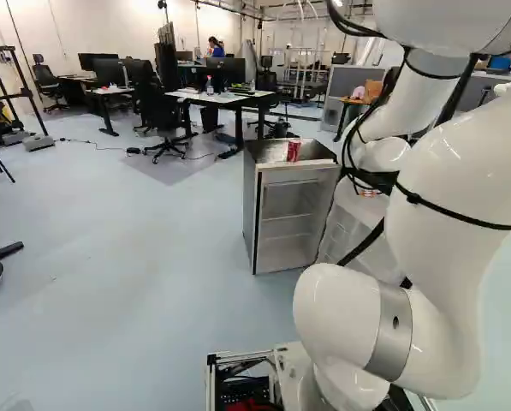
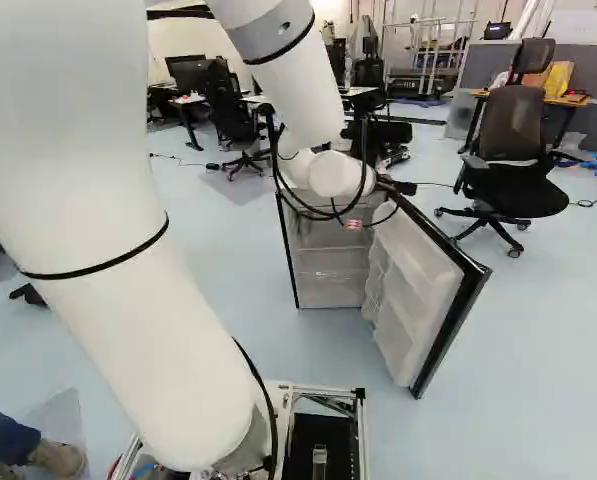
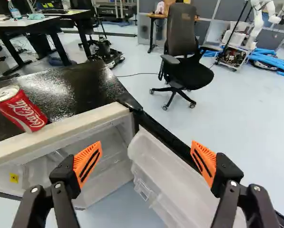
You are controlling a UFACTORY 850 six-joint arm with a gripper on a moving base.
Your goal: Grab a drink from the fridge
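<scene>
- Gripper (image 1: 369, 192) fingers spread wide, orange pads (image 3: 88, 163) well apart.
- Red drink can (image 3: 20, 111) stands on top of fridge (image 1: 252, 214), near front edge, off to robot's L of gripper.
- Fridge door (image 2: 413, 300) open, white racks on inner side; office chair (image 2: 511, 140) beyond, w/ armrests.

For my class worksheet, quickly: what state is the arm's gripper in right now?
Gripper: open, its two fingers wide apart, holding nothing.
</scene>
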